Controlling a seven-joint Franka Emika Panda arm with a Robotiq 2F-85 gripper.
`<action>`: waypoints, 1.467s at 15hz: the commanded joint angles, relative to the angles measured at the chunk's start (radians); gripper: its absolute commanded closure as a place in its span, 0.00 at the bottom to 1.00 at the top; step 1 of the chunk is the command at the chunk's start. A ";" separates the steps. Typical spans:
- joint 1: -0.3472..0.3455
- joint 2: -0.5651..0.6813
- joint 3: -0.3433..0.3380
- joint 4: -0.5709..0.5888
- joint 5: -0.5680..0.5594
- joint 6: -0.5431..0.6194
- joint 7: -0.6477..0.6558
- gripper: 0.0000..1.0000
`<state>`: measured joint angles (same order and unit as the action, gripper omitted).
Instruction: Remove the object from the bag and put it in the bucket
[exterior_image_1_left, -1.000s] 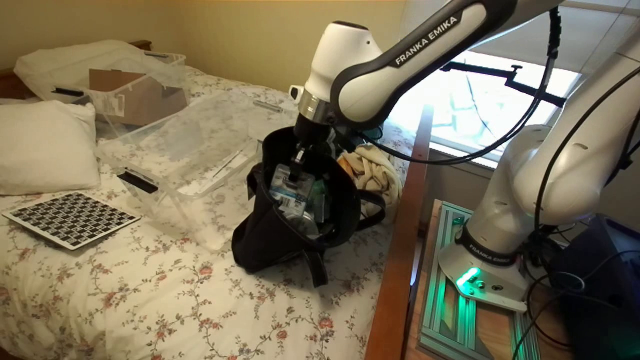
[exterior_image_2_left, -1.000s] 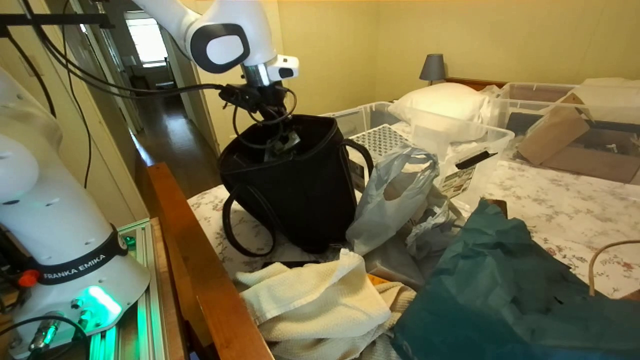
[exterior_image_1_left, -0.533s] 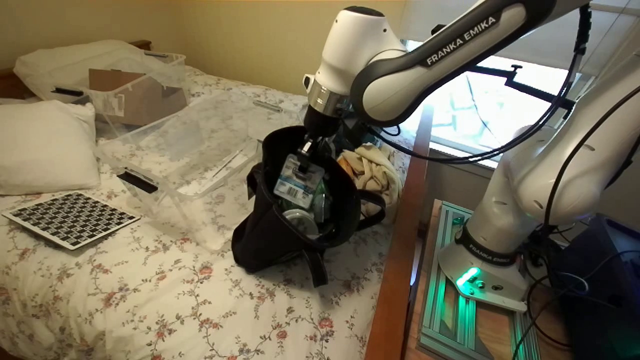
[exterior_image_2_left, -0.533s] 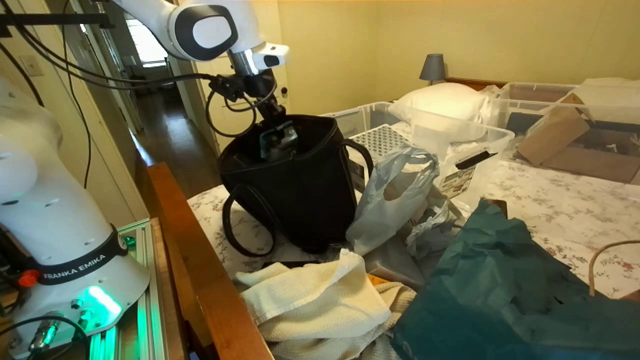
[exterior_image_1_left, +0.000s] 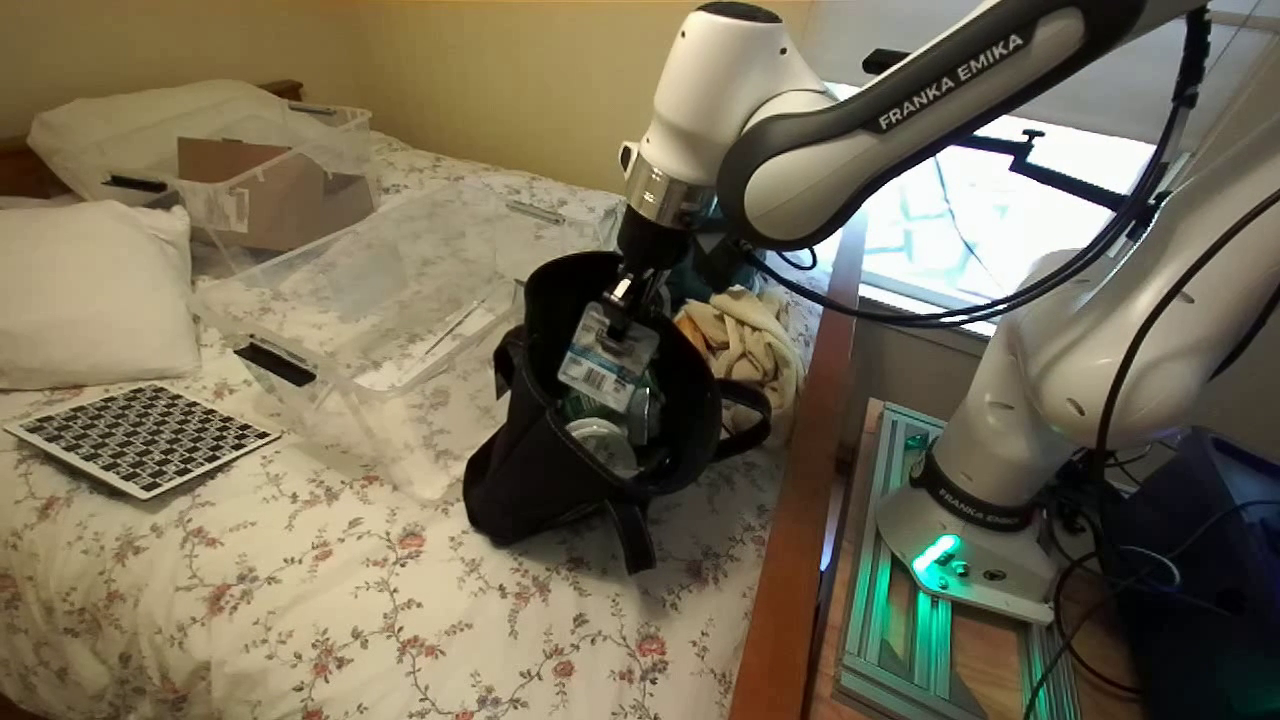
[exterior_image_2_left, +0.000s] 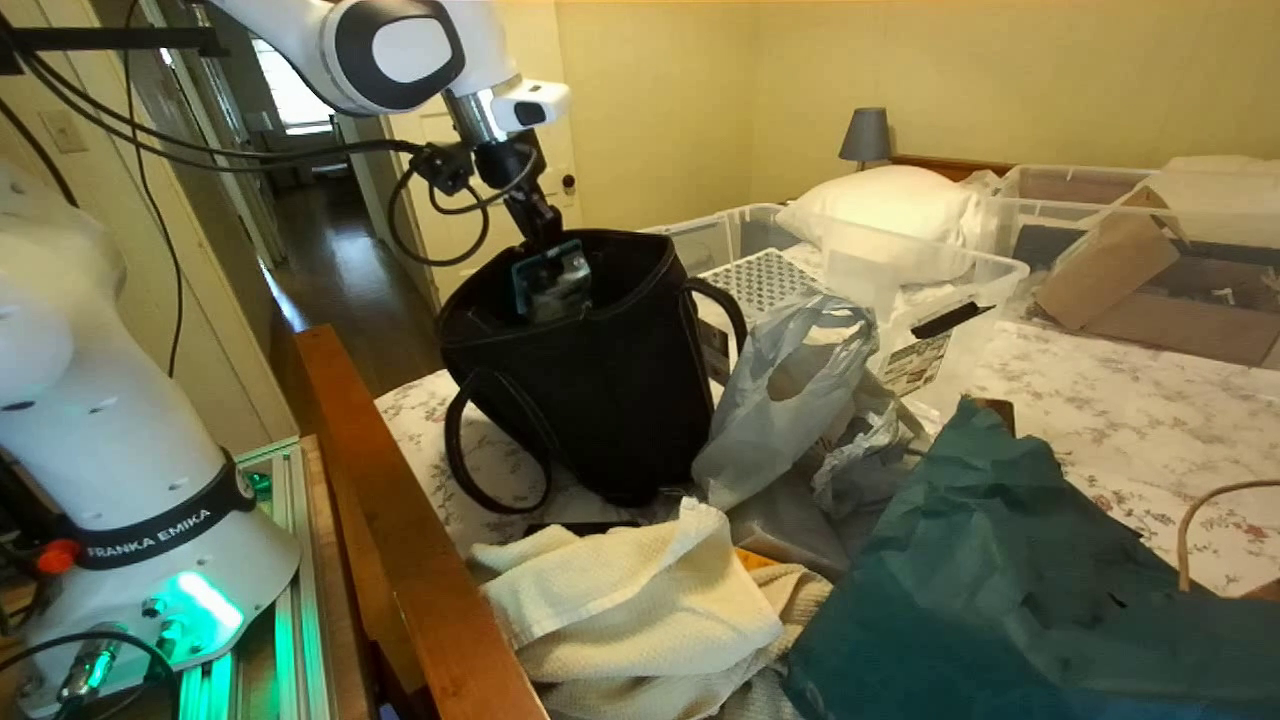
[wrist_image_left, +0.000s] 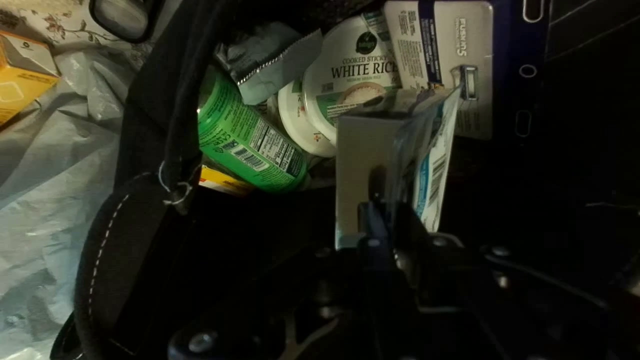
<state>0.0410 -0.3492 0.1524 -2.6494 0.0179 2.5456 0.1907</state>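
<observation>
Plastic pack held in the mouth of the bag.
The pincer grips its flat faces near the top edge, likely a good hold: the pack looks light, fairly stiff, though slick plastic could swivel.

This is a home bedroom. The worktop is a bed under white flower-printed fabric. In an exterior view a plump white cloth pillow lies at nine o'clock, a bright rectangular window at two. In an exterior view a grey-shaded lamp shows between one and two o'clock, a cream door with a dark knob at eleven, a dark, shiny-floored hallway at ten.
</observation>
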 joint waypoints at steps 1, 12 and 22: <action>0.020 0.010 -0.024 0.008 0.016 0.027 -0.028 0.97; -0.008 -0.127 -0.003 -0.016 -0.031 0.020 0.024 0.97; -0.040 -0.256 -0.006 -0.011 -0.045 0.030 0.020 0.97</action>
<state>0.0188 -0.5604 0.1510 -2.6467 -0.0029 2.5512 0.2037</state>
